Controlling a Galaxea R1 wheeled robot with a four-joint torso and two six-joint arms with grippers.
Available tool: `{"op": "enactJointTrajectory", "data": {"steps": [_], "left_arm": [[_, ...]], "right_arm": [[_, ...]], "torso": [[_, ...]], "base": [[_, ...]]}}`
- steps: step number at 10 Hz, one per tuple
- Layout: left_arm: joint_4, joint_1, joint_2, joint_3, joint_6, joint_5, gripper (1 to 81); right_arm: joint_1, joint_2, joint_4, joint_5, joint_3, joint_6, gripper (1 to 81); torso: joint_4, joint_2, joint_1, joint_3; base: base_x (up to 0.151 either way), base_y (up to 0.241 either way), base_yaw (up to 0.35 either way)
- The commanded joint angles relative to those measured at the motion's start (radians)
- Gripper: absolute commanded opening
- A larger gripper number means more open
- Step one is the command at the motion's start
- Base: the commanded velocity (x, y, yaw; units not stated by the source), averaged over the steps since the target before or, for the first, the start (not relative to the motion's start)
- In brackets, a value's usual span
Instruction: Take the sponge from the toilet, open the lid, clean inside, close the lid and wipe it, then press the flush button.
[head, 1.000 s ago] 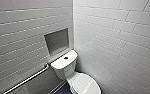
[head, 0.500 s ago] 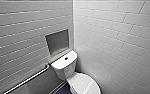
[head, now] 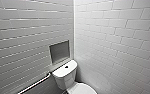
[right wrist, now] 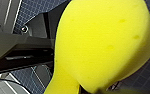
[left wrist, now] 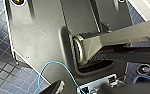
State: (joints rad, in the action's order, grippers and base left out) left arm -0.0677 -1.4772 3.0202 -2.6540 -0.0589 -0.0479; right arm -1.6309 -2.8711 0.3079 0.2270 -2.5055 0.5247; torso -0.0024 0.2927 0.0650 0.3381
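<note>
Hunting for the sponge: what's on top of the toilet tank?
Only the flush button, mid-top of the toilet tank; nothing hides that top. The sponge is close at the right wrist.

floor point(left wrist: 2, 75): dark blue small square tiles | toilet point(head: 65, 80) tank top: dark flush button point(head: 66, 66) at centre

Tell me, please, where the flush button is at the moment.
In the head view the flush button sits centred on the toilet tank top, low in the corner, just below the wall niche.
</note>
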Motion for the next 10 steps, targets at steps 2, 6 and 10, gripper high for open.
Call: {"op": "enactJointTrajectory", "data": {"steps": [2, 6, 10], "left_arm": [[-0.001, 0.036, 0.003, -0.007, -0.007, -0.066, 81.1], [-0.001, 0.036, 0.003, -0.009, -0.007, -0.066, 81.1], [-0.001, 0.036, -0.003, -0.011, -0.005, -0.066, 81.1]], "right_arm": [[0.022, -0.027, 0.0, -0.225, -0.025, 0.012, 1.0], [0.062, -0.067, -0.03, -0.368, -0.095, -0.185, 1.0], [0.096, -0.072, -0.488, -0.367, -0.091, -0.699, 1.0]], "torso": [[0.0, 0.0, 0.0, -0.009], [0.0, 0.0, -0.001, -0.008], [0.0, 0.0, -0.001, -0.008]], "base": [[0.0, 0.0, 0.0], [0.0, 0.0, 0.0], [0.0, 0.0, 0.0]]}}
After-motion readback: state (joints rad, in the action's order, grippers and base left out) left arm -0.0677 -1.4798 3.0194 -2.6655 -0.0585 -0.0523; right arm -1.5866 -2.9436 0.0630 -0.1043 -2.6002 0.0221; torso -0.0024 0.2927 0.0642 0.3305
